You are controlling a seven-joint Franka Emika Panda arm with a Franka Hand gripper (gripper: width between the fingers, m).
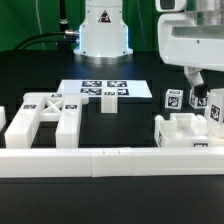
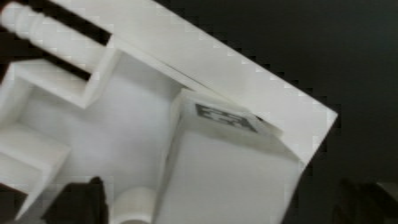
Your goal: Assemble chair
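Observation:
My gripper [image 1: 199,93] hangs over the group of white chair parts [image 1: 185,135] at the exterior view's right. These parts stand against the front rail and bear tags. In the wrist view a white chair part with a tag [image 2: 228,118] fills the frame, tilted. It lies between my two dark fingers [image 2: 71,203], which are open, so my gripper [image 2: 196,215] is not holding it. A round peg [image 2: 139,200] of the part sits next to one finger. More chair frames [image 1: 45,115] lie at the exterior view's left, and a short post [image 1: 109,103] stands mid-table.
The marker board [image 1: 103,90] lies flat in the middle, in front of the robot base [image 1: 103,30]. A long low white border rail [image 1: 100,160] runs across the front. The table surface is black.

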